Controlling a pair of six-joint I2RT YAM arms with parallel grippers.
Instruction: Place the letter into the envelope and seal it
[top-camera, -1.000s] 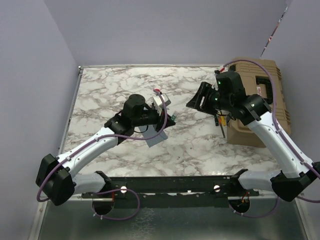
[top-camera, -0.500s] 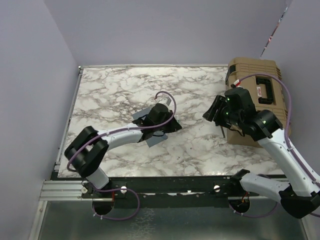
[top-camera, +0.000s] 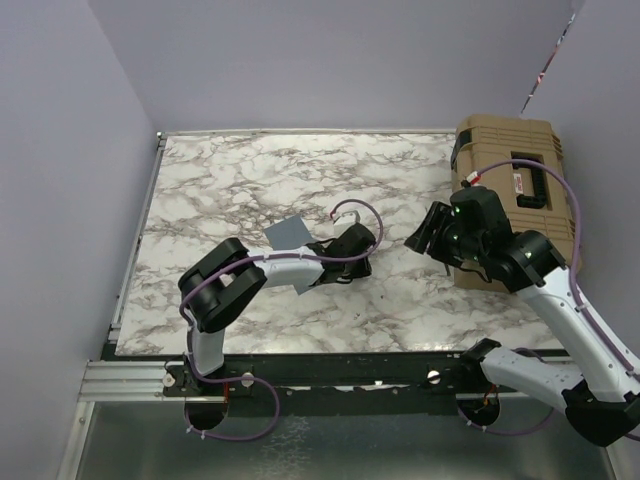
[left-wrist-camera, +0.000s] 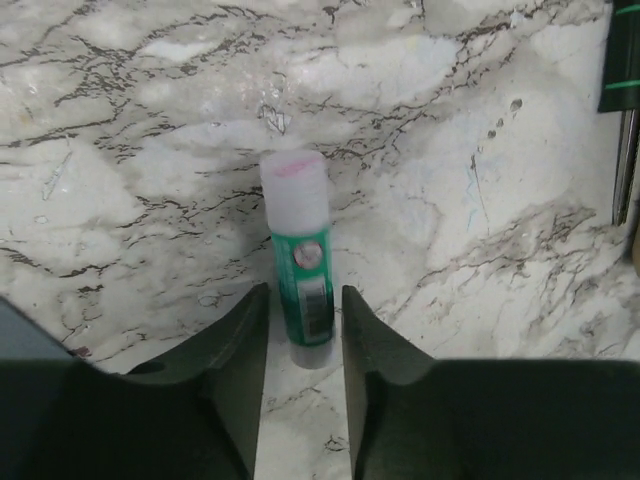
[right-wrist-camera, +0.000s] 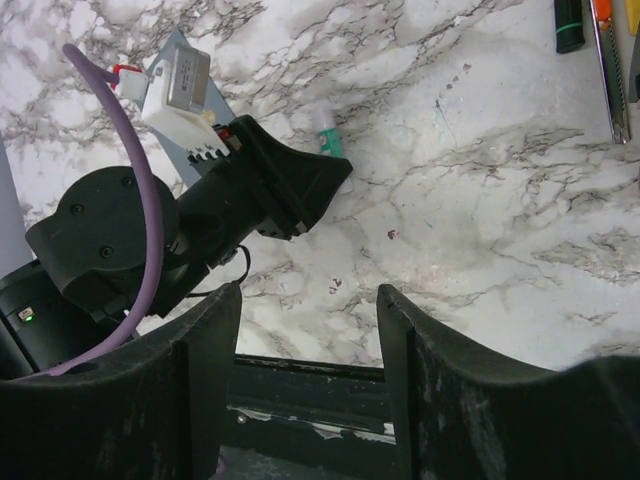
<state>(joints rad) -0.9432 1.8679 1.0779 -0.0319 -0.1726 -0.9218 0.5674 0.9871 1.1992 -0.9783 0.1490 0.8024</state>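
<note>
The slate-blue envelope (top-camera: 288, 234) lies flat mid-table, partly under my left arm; a corner of it shows in the left wrist view (left-wrist-camera: 22, 332) and in the right wrist view (right-wrist-camera: 172, 48). The letter is out of view. A green glue stick with a clear cap (left-wrist-camera: 300, 255) lies on the marble just right of the envelope, also in the right wrist view (right-wrist-camera: 329, 140). My left gripper (left-wrist-camera: 305, 305) is low on the table (top-camera: 366, 240), open, its fingertips on either side of the stick's base with small gaps. My right gripper (right-wrist-camera: 308, 300) hovers open and empty at the right (top-camera: 420, 232).
A tan toolbox (top-camera: 510, 170) stands at the table's right edge. Near it lie a black marker with a green band (right-wrist-camera: 568, 22) and a slim cutter (right-wrist-camera: 606, 62). The table's near edge and rail (right-wrist-camera: 300, 375) run below my right gripper.
My left arm has swung right from above the envelope down to the table, and its jaws have parted around the glue stick. The right arm has drawn back to the right.
</note>
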